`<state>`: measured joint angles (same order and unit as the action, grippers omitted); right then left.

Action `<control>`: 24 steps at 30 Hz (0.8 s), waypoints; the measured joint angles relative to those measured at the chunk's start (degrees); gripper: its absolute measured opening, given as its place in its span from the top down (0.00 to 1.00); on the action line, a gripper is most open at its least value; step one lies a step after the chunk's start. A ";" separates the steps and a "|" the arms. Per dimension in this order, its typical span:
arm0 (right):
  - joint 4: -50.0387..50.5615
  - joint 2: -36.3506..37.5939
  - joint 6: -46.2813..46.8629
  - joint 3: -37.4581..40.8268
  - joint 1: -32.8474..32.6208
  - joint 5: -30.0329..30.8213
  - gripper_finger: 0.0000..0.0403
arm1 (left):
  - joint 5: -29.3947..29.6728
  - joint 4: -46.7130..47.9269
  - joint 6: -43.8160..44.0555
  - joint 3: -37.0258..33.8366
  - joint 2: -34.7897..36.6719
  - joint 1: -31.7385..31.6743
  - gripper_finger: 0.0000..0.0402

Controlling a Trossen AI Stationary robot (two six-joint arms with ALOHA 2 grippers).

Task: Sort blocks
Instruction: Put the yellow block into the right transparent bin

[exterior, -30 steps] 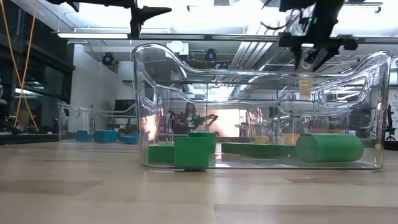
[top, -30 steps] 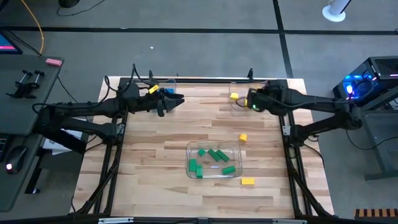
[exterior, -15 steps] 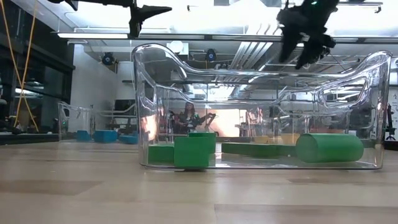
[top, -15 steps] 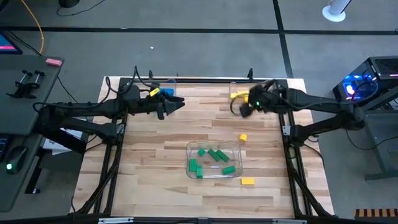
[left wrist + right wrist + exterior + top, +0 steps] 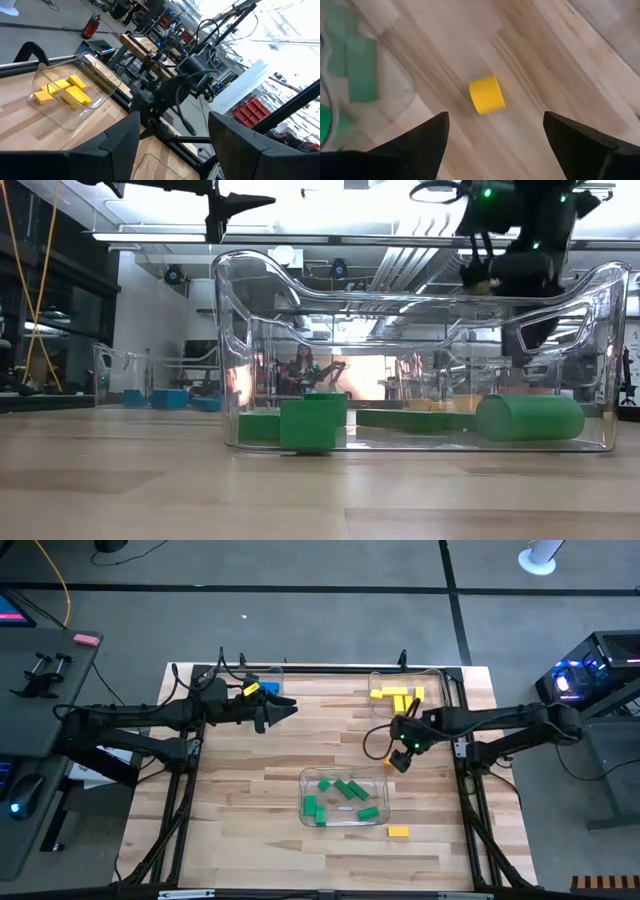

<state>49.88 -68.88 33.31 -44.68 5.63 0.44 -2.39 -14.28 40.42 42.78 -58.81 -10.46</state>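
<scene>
My right gripper [image 5: 399,758] [image 5: 495,150] is open and hangs over a small yellow block [image 5: 487,95] that lies on the wood by the green tray's far right corner; its fingers are above the block, not on it. Another yellow block [image 5: 398,832] lies near the table's near edge. Several green blocks [image 5: 343,798] [image 5: 530,418] lie in the middle clear tray [image 5: 384,780]. Yellow blocks [image 5: 398,695] [image 5: 62,92] fill the far right tray. Blue blocks [image 5: 268,688] lie in the far left tray. My left gripper [image 5: 283,708] [image 5: 245,210] waits open, high beside the blue tray.
Three clear trays stand on the wooden table: one in the middle toward the near edge, one at the far right [image 5: 440,680], one at the far left [image 5: 245,673]. Bare wood [image 5: 250,790] lies left of the middle tray. Metal frame rails run along the table's sides.
My right gripper has swung from over the far right yellow tray toward the near edge and down, and now hangs over the loose yellow block beside the green tray. The yellow tray's blocks are uncovered. My left arm has kept still.
</scene>
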 joint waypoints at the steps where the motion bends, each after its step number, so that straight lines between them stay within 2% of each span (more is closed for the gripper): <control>1: -2.15 -0.65 -0.74 0.74 -0.02 -0.18 0.20 | 0.02 -0.04 0.01 0.00 0.00 0.00 0.45; 13: -9.02 -12.32 -12.14 2.04 -3.96 0.00 0.25 | 0.01 -0.08 1.36 0.00 0.00 0.00 0.45; 17: -12.01 -15.59 -12.68 1.70 -4.59 -0.17 0.27 | 0.02 -0.07 1.36 0.00 0.00 0.00 0.45; 24: -10.58 -16.87 -12.69 1.86 -4.46 6.45 0.37 | 0.03 0.67 1.36 0.00 0.00 0.00 0.45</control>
<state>39.30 -85.76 20.62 -42.82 1.17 6.88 -2.36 -13.60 41.78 42.78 -58.81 -10.46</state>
